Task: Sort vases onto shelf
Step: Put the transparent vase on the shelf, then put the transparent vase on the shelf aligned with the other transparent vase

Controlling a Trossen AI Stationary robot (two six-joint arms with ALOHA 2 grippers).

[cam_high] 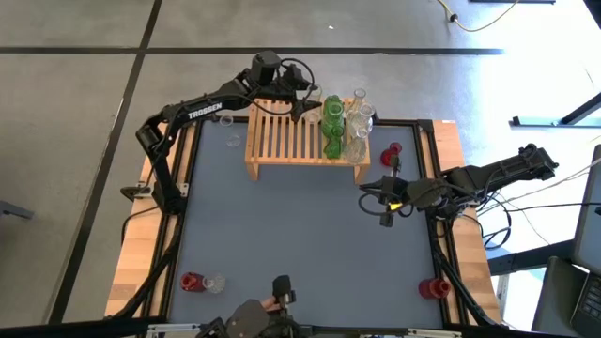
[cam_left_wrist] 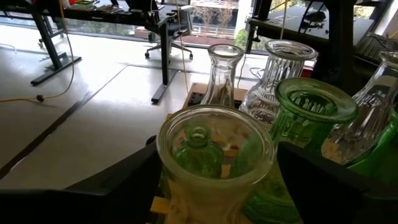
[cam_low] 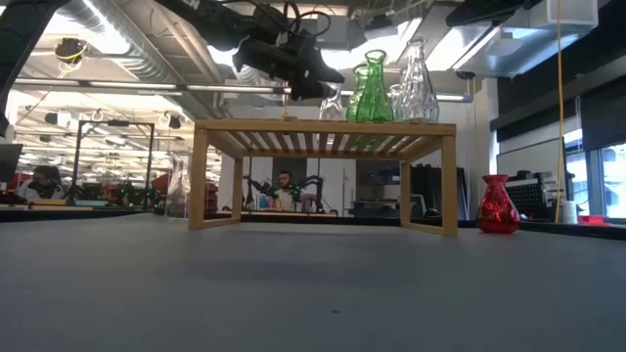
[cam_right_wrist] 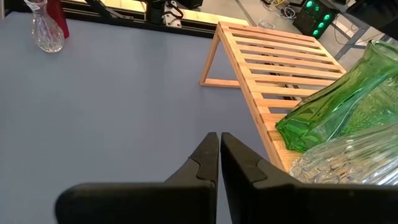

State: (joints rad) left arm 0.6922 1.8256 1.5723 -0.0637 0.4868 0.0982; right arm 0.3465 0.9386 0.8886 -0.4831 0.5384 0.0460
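- Vases stand in a tight group at the right end of the shelf [cam_high: 305, 136]: three green vases [cam_high: 332, 127] and several clear vases [cam_high: 357, 117] just beside them.
- Left gripper [cam_high: 305, 108] hangs over the far edge of the shelf, beside this group. Its fingers [cam_left_wrist: 124, 180] are spread on both sides of a small clear vase [cam_left_wrist: 214, 155], which stands on the slats; whether they touch the glass, I cannot tell.
- Behind this vase in the left wrist view are a slim clear bottle [cam_left_wrist: 222, 74], a ribbed clear vase [cam_left_wrist: 277, 84] and a green vase with a wide mouth [cam_left_wrist: 311, 109].
- Right gripper [cam_high: 385, 208] is over the grey table [cam_high: 300, 244], near the right side and in front of the shelf. Its fingers [cam_right_wrist: 205, 163] are pressed together and carry nothing.
- One red vase [cam_high: 392, 152] stands on the table just beside the right end of the shelf.
- More vases wait on the table: a red and a clear one [cam_high: 202, 282] at the near left corner, a red one [cam_high: 434, 287] at the near right corner, and a small clear one [cam_high: 233, 141] left of the shelf.
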